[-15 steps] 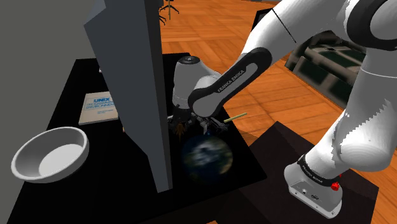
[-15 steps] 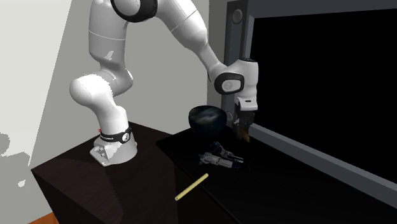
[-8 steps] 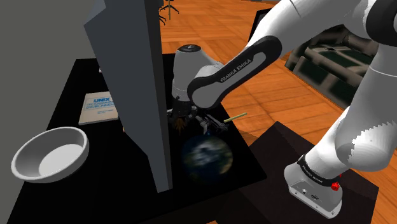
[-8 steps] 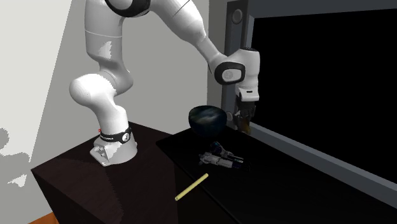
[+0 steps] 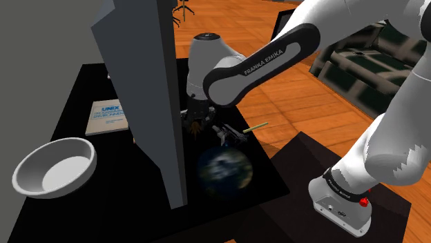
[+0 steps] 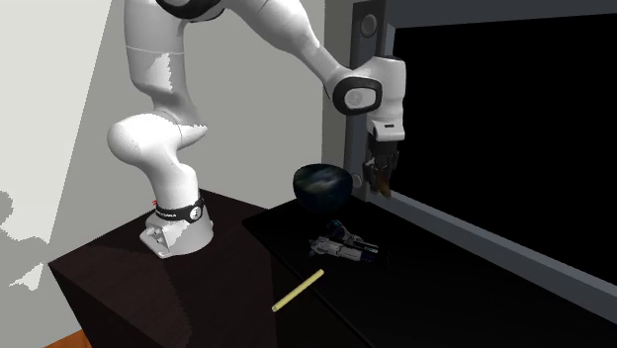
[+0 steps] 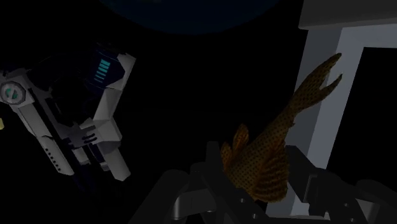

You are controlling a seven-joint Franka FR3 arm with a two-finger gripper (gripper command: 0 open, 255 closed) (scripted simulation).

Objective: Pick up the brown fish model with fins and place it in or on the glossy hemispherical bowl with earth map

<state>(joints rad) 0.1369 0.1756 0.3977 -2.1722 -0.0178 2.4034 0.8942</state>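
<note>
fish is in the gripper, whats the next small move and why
Probably carry it sideways toward the earth-map bowl. The gripper is shut on the brown fish, clear of the black table, and the bowl sits to the second exterior view's left of it.

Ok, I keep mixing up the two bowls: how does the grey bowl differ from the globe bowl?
Colour: the grey bowl is plain pale grey; the globe bowl is dark with a cloudy earth pattern.
Shape: the grey bowl is wide with a flared rim; the globe bowl is rounder and deeper.
Place: in the shoulder view the grey bowl lies left of the upright panel, the globe bowl right of it.
Both rest on the black table.
</note>
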